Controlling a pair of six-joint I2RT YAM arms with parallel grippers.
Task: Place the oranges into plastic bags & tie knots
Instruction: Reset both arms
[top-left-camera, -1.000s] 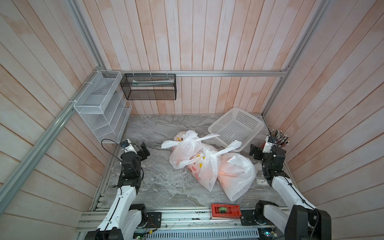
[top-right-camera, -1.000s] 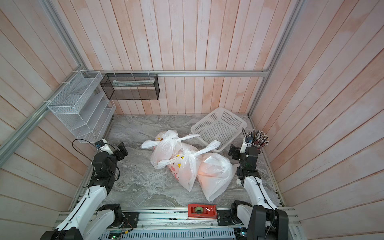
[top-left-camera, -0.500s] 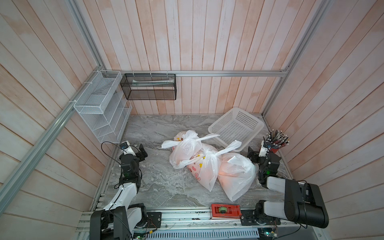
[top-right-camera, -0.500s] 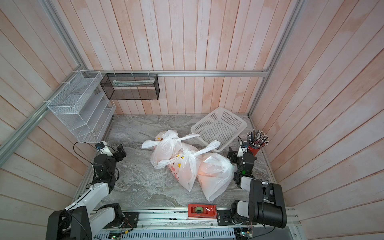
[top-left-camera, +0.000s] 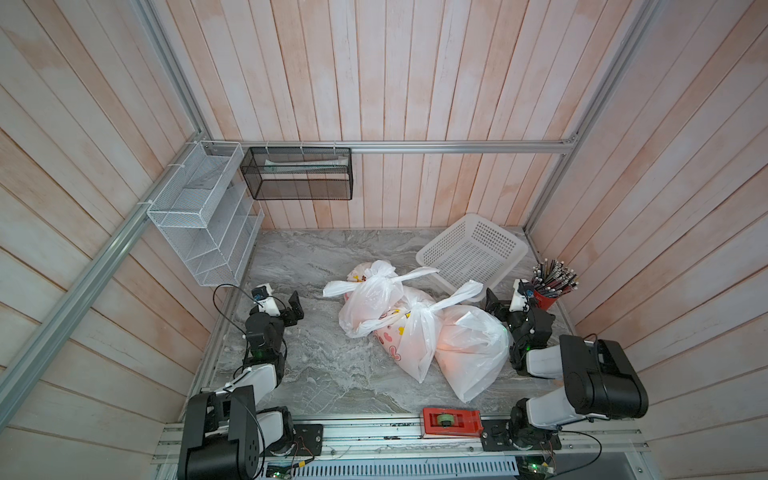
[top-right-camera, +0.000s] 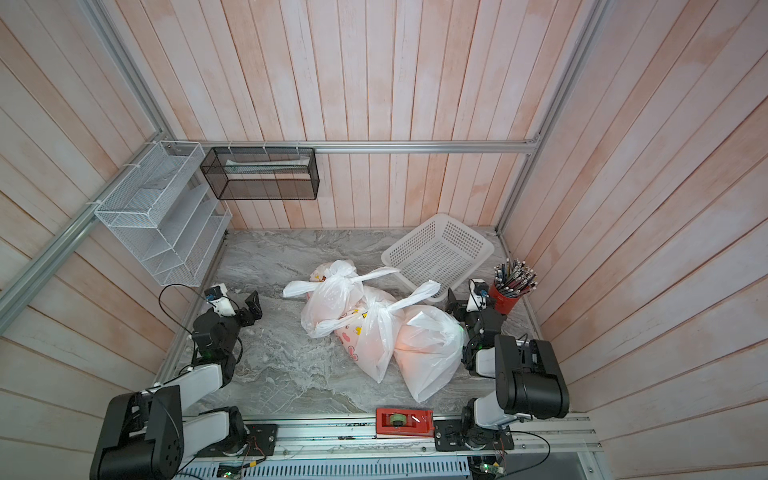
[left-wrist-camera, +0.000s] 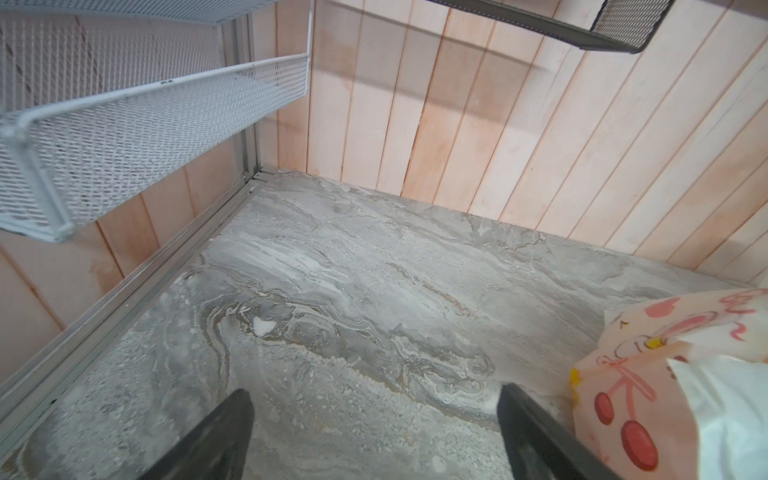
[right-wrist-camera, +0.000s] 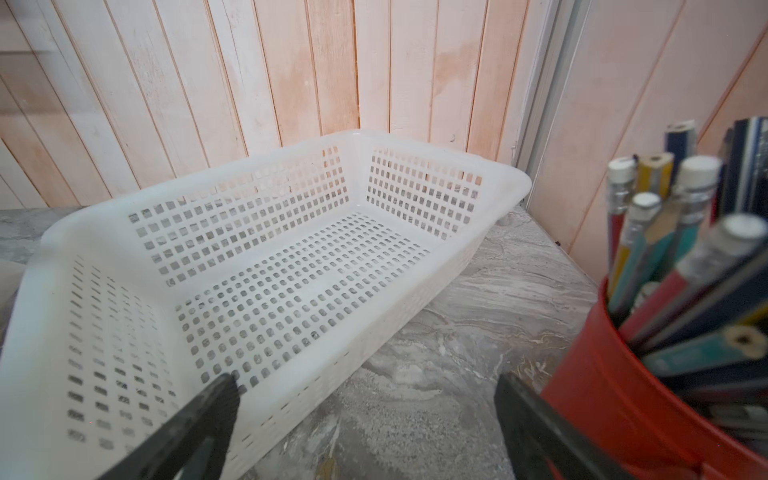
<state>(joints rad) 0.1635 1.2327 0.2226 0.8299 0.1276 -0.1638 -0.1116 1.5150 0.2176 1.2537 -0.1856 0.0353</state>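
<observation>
Three white plastic bags lie bunched together mid-table in both top views: one at the back left (top-left-camera: 370, 301), a cartoon-printed one (top-left-camera: 409, 345) in the middle, and one at the right (top-right-camera: 428, 353). Knots (top-left-camera: 390, 279) (top-left-camera: 424, 309) with loose strap ends close the first two. The oranges show only as an orange tint through the plastic. My left gripper (top-left-camera: 293, 309) (left-wrist-camera: 374, 395) rests open and empty left of the bags, the printed bag (left-wrist-camera: 665, 374) beside one finger. My right gripper (top-left-camera: 494, 303) (right-wrist-camera: 365, 382) is open and empty, right of the bags.
An empty white perforated basket (top-left-camera: 473, 253) (right-wrist-camera: 249, 257) sits at the back right. A red cup of pencils (top-left-camera: 548, 297) (right-wrist-camera: 615, 395) stands close beside my right gripper. A red tape dispenser (top-left-camera: 451, 422) lies on the front rail. A white wire rack (top-left-camera: 203, 224) and a black mesh basket (top-left-camera: 297, 178) hang on the walls.
Both arms have lowered their grippers slightly, with both staying open at the table's sides. The bags have not moved.
</observation>
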